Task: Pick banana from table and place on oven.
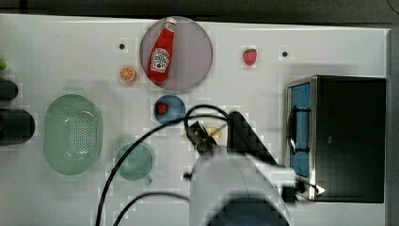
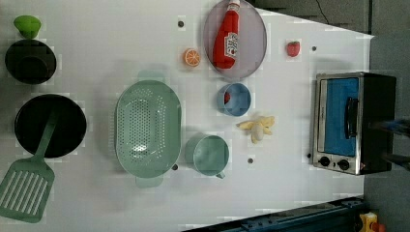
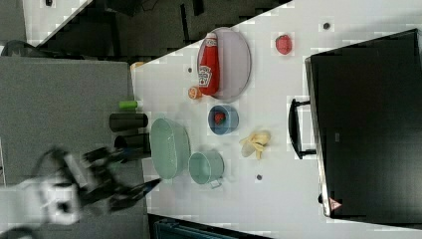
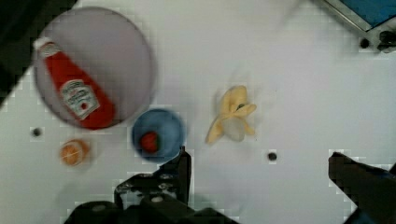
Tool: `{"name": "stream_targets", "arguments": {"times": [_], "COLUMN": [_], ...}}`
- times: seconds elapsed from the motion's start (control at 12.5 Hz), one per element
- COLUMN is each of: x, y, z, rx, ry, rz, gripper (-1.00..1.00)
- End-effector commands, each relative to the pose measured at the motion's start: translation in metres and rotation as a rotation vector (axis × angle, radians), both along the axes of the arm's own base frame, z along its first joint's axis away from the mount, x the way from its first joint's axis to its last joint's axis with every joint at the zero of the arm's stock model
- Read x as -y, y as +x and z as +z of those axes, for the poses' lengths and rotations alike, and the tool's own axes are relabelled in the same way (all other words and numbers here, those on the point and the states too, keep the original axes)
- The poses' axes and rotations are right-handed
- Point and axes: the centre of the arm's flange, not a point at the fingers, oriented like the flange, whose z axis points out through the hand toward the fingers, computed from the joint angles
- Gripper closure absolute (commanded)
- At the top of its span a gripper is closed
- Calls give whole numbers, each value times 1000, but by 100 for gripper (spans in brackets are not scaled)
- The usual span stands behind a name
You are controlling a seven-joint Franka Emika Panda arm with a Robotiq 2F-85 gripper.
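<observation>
The pincer hangs above the table with its fingers spread wide and nothing between them, a stance that, in my judgement, suits coming down around the fruit. The banana lies on the bare table just ahead of it, loose and touching nothing, between the blue bowl and the oven; in the left view it sits near the glass door. The oven's flat black top is bare, so it looks ready to receive it. Further on, the blue bowl holds a small red strawberry. Beyond that, a grey plate carries a ketchup bottle lying on its side, with an orange slice on the table beside the plate. The green colander and the green cup appear empty.
</observation>
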Motion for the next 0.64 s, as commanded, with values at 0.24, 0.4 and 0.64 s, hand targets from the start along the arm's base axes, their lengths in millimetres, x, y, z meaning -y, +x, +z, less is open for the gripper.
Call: {"name": "stream_targets", "arguments": {"times": [0.24,0.4,0.64], "x": [1,-1,-4], "y": [20,21,27], "z": [-157,-207,-268], "rx": [-102,-103,-138], "ry": [10,7,5], "rz": [-50,-46,-39], "gripper": [-100,-100,-100]}}
